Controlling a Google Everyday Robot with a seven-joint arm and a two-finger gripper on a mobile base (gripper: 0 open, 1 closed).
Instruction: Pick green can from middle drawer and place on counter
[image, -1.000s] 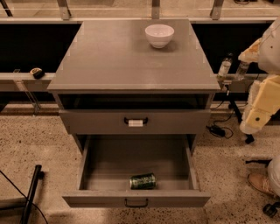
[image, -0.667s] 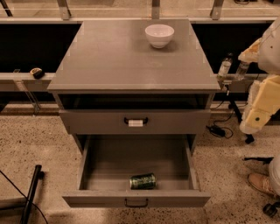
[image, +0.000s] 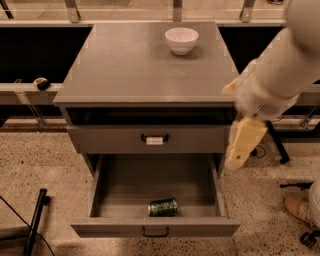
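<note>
- The can (image: 163, 207) lies on its side in the open drawer (image: 150, 180), close to the front wall and a little right of centre.
- The hand (image: 243, 145) hangs outside the drawer, above and to the right of the can and well apart from it, beside the cabinet's right edge.
- The hand is spread.
- The tagged drawer (image: 110, 140) sits just above the open one, level with the hand.
- The worktop (image: 125, 65) carries a white bowl (image: 181, 40) near its back right.
</note>
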